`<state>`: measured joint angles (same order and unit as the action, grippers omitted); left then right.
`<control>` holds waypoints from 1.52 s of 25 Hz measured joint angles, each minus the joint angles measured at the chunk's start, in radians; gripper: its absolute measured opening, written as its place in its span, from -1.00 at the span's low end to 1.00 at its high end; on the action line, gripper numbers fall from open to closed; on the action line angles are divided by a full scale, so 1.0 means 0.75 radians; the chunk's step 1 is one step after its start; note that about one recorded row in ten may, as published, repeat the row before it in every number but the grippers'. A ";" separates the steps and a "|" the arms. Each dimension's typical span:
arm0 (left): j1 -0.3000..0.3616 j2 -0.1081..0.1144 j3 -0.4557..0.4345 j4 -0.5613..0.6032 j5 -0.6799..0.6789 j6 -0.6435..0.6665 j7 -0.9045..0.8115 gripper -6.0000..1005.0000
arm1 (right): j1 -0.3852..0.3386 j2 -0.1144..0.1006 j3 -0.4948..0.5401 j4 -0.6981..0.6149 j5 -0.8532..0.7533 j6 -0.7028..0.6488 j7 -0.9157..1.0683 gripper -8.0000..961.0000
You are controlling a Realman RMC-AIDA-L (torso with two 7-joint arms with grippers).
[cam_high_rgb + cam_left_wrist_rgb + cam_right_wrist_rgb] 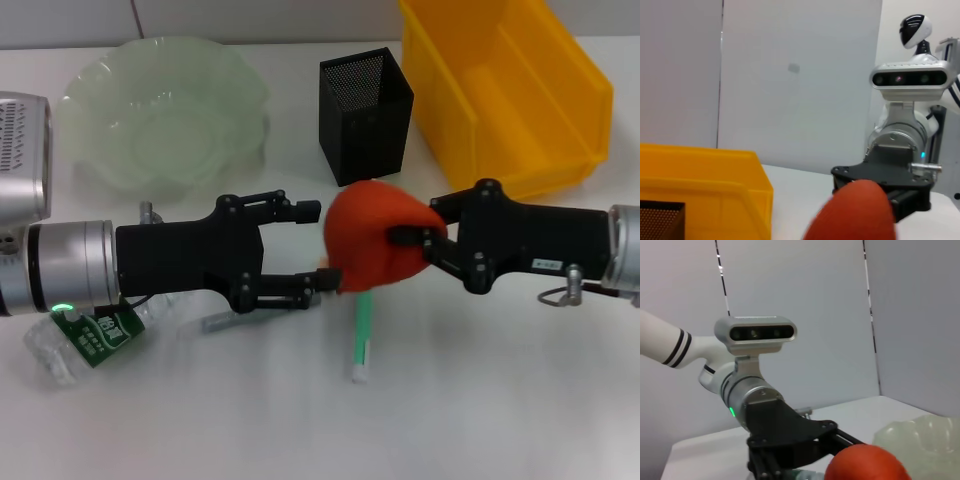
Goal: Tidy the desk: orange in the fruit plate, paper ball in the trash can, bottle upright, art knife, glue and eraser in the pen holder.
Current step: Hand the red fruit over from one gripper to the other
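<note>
The orange hangs above the middle of the desk, with my right gripper shut on its right side. From the left, my left gripper stands open, its fingertips just at the fruit's left edge. The same orange fills the low part of both wrist views. The green glue lies on the desk under the fruit. A grey stick, likely the art knife, peeks out beneath the left gripper. The bottle lies on its side at the near left. The paper ball and eraser are hidden.
The pale green fruit plate sits at the back left. The black pen holder stands at the back centre, and the yellow trash can lies to its right. White desk stretches along the near edge.
</note>
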<state>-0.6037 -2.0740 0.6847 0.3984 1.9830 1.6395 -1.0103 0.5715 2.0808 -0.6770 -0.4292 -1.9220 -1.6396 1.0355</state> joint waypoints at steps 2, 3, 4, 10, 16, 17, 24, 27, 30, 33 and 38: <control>0.000 0.000 0.001 -0.003 -0.004 -0.005 0.000 0.40 | 0.008 0.001 -0.001 0.018 0.000 0.003 -0.014 -0.89; 0.000 0.000 0.001 -0.007 -0.007 -0.012 0.000 0.40 | 0.009 0.001 -0.001 0.022 0.000 0.004 -0.015 -0.89; 0.000 0.000 0.000 -0.012 -0.008 -0.019 0.000 0.40 | 0.011 0.002 -0.001 0.029 0.000 0.004 -0.018 -0.89; 0.000 0.000 -0.002 -0.012 -0.010 -0.022 0.000 0.39 | 0.030 0.004 -0.001 0.065 -0.005 0.007 -0.025 -0.89; 0.001 0.000 0.001 -0.014 -0.018 -0.025 -0.001 0.38 | 0.040 0.005 -0.001 0.093 -0.004 0.011 -0.037 -0.89; 0.001 0.000 0.001 -0.014 -0.018 -0.025 -0.001 0.38 | 0.040 0.005 -0.001 0.098 -0.004 0.015 -0.039 -0.89; 0.005 0.000 0.010 -0.014 -0.023 -0.037 0.028 0.37 | 0.043 0.005 -0.001 0.105 -0.001 0.021 -0.039 -0.89; 0.004 0.000 0.009 -0.014 -0.023 -0.040 0.030 0.37 | 0.043 0.005 -0.001 0.105 -0.001 0.021 -0.039 -0.89; 0.003 0.000 0.001 -0.014 -0.023 -0.041 0.031 0.23 | 0.044 0.005 -0.001 0.106 -0.001 0.021 -0.039 -0.89; 0.005 0.000 -0.002 -0.014 -0.026 -0.043 0.031 0.02 | 0.044 0.005 -0.001 0.106 0.000 0.021 -0.039 -0.89; 0.004 0.000 0.003 -0.014 -0.027 -0.043 0.031 -0.19 | 0.044 0.005 -0.001 0.106 0.000 0.021 -0.039 -0.89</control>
<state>-0.6004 -2.0739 0.6869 0.3881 1.9628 1.6073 -0.9867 0.6045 2.0847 -0.6780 -0.3497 -1.9219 -1.6240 1.0062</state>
